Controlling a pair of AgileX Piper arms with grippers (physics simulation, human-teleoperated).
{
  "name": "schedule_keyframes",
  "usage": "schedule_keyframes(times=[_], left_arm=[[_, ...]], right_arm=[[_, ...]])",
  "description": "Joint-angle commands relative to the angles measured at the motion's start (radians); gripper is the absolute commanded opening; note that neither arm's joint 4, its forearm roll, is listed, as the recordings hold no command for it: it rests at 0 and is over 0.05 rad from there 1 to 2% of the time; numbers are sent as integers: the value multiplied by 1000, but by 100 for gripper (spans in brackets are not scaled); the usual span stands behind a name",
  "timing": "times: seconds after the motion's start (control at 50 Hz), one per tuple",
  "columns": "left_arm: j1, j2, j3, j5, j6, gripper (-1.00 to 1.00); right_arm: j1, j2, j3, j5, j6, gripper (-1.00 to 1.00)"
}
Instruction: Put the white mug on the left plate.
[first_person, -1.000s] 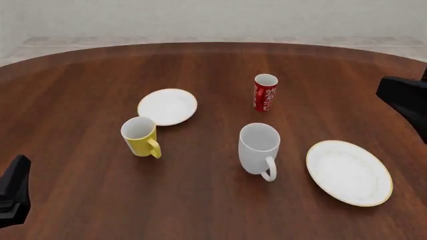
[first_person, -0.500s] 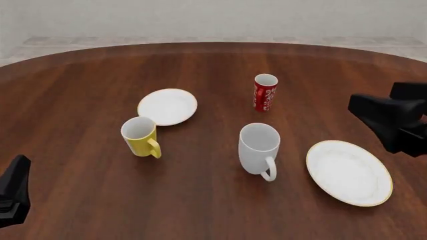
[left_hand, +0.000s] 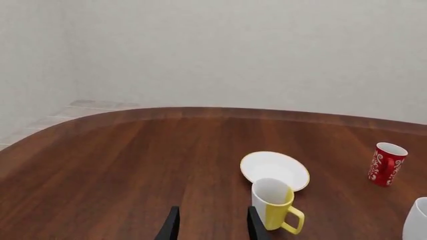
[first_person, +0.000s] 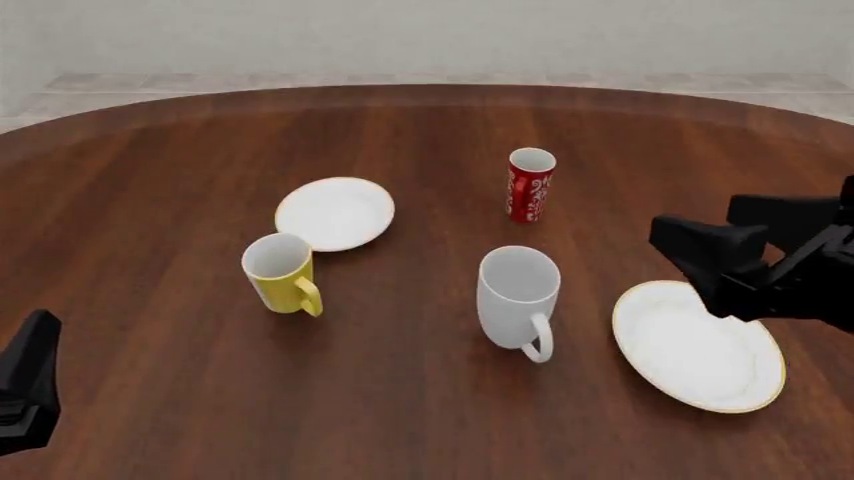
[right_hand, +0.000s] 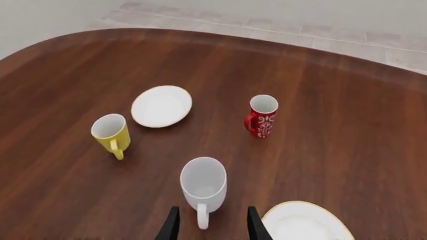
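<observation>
Nearest, the left end effector (first_person: 27, 385) sat at the bench's (first_person: 427, 420) left edge and the right end effector (first_person: 714, 265) hovered over the larger plate (first_person: 698, 345), both with fingers apart and empty; the white mug (first_person: 518, 298) stood upright mid-bench, well apart from the left plate (first_person: 335, 213) farther left.

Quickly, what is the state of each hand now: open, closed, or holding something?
Left hand: open, holding nothing.
Right hand: open, holding nothing, pointed at the white mug.
</observation>
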Motion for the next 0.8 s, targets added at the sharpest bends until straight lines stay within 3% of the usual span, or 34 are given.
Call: schedule_keyframes(times=[0.02,0.8], left_arm=[[-1,0,-2,1,-1,100],[-2,-1,0,4,1,100]], right_arm=[[1,35,36,-51,4,100],[14,173,110,-209,16,100]])
